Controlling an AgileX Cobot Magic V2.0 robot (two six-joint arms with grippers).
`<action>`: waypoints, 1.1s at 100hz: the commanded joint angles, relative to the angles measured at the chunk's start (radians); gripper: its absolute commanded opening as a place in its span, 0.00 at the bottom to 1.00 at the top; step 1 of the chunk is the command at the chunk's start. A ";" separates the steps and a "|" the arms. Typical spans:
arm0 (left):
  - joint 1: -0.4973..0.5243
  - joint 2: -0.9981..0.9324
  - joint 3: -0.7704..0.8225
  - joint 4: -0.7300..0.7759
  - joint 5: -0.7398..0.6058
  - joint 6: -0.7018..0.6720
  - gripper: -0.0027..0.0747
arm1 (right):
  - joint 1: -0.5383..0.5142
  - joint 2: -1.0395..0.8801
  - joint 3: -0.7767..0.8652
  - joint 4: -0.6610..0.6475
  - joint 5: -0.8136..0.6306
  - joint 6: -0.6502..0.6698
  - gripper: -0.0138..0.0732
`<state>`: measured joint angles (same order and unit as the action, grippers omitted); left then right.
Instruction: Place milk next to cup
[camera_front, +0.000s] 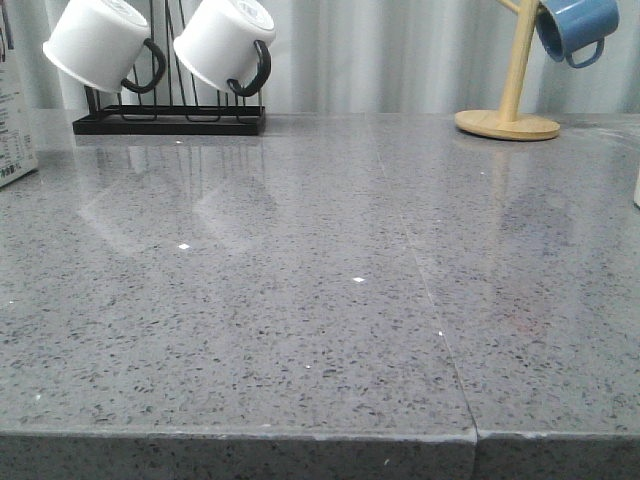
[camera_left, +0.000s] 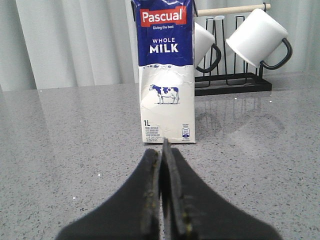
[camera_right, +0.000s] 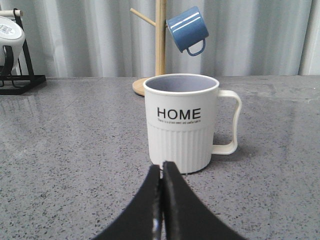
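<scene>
The milk (camera_left: 166, 75) stands upright straight ahead of the left gripper (camera_left: 163, 150), whose fingers are pressed together, holding nothing. The cup (camera_right: 182, 125) sits just ahead of the equally closed right gripper (camera_right: 162, 170). Advancing without first spreading the fingers would likely shove the tall carton over.

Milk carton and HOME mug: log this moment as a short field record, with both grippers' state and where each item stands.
milk carton: upright on the grey table, at its far left edge in the front view, ungrasped
HOME mug: upright, handle side-on, ungrasped
left gripper: jaws closed, empty, short of the carton
right gripper: jaws closed, empty, just before the mug
task status: carton not yet beside mug
</scene>
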<state>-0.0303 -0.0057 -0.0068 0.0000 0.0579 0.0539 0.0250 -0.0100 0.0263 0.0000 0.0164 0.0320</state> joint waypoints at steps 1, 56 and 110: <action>0.000 -0.022 0.058 -0.009 -0.081 0.000 0.01 | -0.005 -0.022 -0.018 -0.007 -0.077 -0.007 0.08; 0.000 -0.022 0.058 -0.009 -0.081 0.000 0.01 | -0.005 -0.022 -0.018 -0.007 -0.077 -0.007 0.08; 0.000 -0.022 0.058 -0.009 -0.081 0.000 0.01 | -0.005 0.038 -0.283 -0.008 0.283 -0.007 0.08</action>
<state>-0.0303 -0.0057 -0.0068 0.0000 0.0579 0.0539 0.0250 -0.0100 -0.1435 0.0000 0.2520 0.0320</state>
